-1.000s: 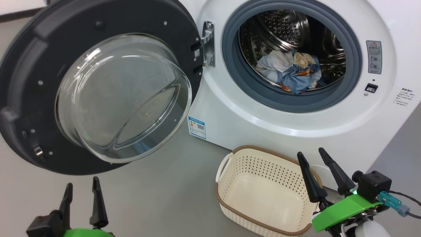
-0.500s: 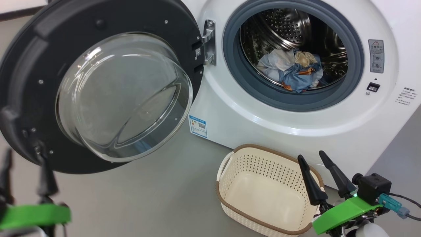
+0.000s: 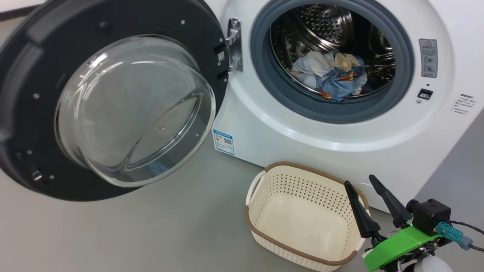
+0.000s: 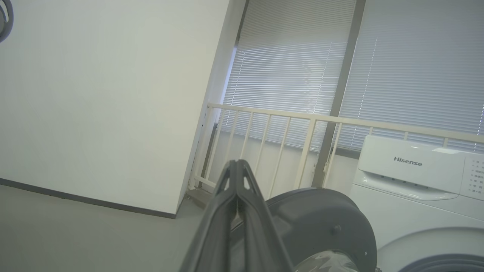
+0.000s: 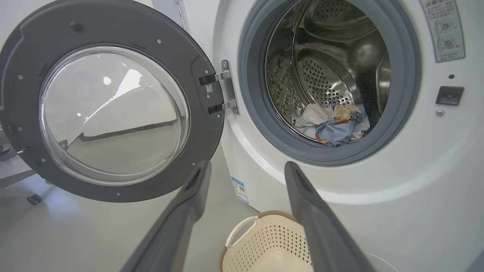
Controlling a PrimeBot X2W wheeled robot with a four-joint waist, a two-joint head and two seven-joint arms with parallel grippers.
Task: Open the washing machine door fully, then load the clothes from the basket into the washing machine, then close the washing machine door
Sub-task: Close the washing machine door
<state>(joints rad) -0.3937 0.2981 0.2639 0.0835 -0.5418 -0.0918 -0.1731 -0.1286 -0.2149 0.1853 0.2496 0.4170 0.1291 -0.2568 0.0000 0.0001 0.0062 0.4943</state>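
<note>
2 grippers: left gripper [image 4: 237, 177] pinched together; right gripper [image 3: 359, 180] spread wide near the basket [image 3: 302, 170]. The washing machine door [image 3: 124, 109], standing open left of the drum [image 3: 325, 22], looks rigid, heavy and glossy; push its rim opposite the hinge [image 3: 233, 45].

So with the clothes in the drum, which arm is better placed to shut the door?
Left, probably: the left end effector, shut, is close beside the washing machine door, swung out to the robot's left; the right end effector hangs open by the basket.
</note>
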